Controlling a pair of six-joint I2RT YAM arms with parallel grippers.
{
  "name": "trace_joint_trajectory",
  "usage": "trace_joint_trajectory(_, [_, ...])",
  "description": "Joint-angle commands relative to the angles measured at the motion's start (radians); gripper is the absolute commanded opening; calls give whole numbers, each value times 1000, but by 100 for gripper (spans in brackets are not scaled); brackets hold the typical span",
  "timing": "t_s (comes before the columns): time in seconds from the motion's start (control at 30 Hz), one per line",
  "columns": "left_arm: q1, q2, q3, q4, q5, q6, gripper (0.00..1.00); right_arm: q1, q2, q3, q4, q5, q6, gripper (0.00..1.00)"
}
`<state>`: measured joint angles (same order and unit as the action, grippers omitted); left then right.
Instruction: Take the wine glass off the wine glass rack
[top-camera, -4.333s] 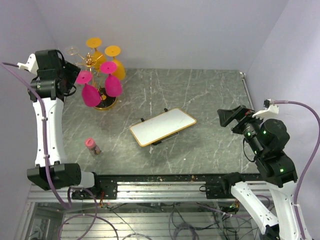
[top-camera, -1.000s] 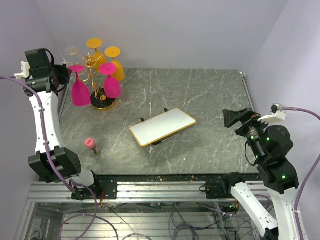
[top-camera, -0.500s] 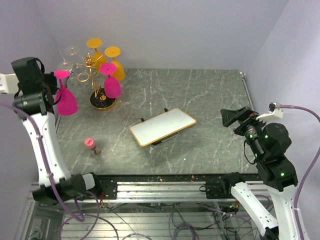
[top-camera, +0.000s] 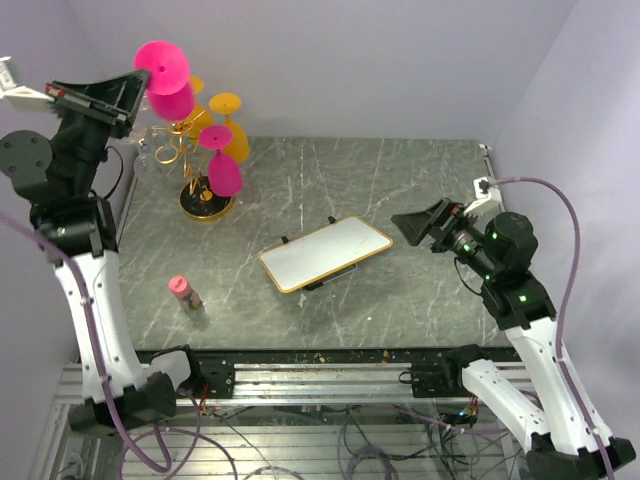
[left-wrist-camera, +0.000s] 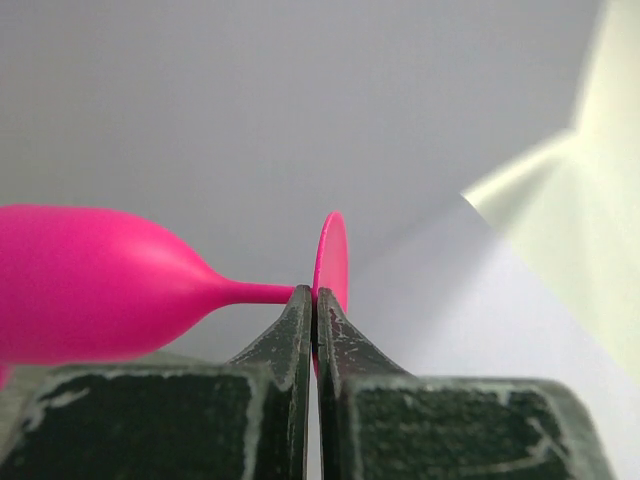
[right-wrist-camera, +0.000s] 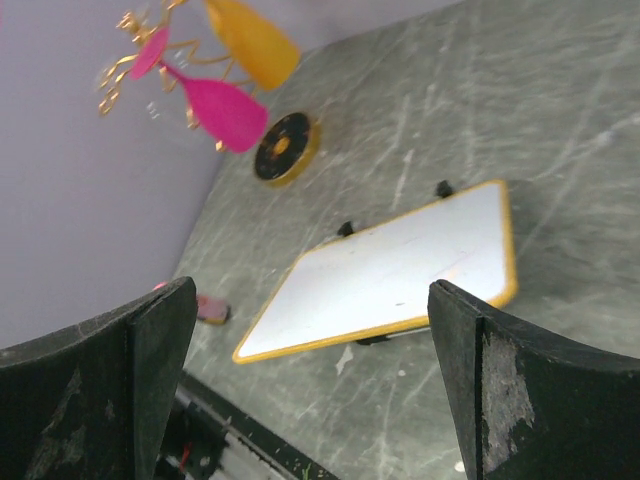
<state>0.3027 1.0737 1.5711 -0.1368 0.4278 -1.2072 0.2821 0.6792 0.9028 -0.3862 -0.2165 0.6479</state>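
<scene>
While half a second ago the pink wine glass (top-camera: 165, 78) hung bowl-down just left of the wine glass rack (top-camera: 203, 205), you now see it lifted above the rack's upper left arms. It is tipped on its side, with its foot toward the overhead camera. The left gripper (top-camera: 136, 80) has its fingers pinched shut on the rim of the foot. Judged from this, the glass is out of its loop and the removal proper is done. What comes next is to hand it over to the right gripper. On the rack hang a second pink glass (top-camera: 222, 172) and two orange glasses (top-camera: 232, 130). Right of the rack lies a whiteboard (top-camera: 325, 252). Farther right is the right gripper (top-camera: 420, 225), which has swung in toward the rack with its fingers spread wide and holding nothing.

Views compared. Only the left wrist view shows you the grip itself: fingers (left-wrist-camera: 290, 340) closed on the foot's thin disc. Behind them is bare wall, so clearance from the rack cannot be read there. The overhead view supplies that. The right wrist view shows the rack's dark round base (right-wrist-camera: 280, 148) through the wide gap between its own fingers.
</scene>
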Motion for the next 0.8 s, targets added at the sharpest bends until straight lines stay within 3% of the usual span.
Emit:
trace_joint_trajectory(0.0, [-54, 72, -88, 729, 406, -344, 7, -4, 62, -28, 308, -302, 12, 98])
trace_joint_trajectory(0.27, [-383, 124, -226, 908, 411, -431, 7, -4, 367, -44, 1003, -622, 322, 99])
trace_joint_trajectory(0.4, [-508, 154, -322, 1128, 378, -549, 7, -4, 506, -30, 1307, -629, 504, 100])
trace_joint_trajectory(0.6, [-600, 168, -417, 1253, 337, -610, 7, 4, 695, -29, 1990, -573, 916, 97])
trace_joint_trajectory(0.77, [-644, 169, -457, 1270, 315, -605, 7, 42, 790, 9, 2205, -505, 1115, 80])
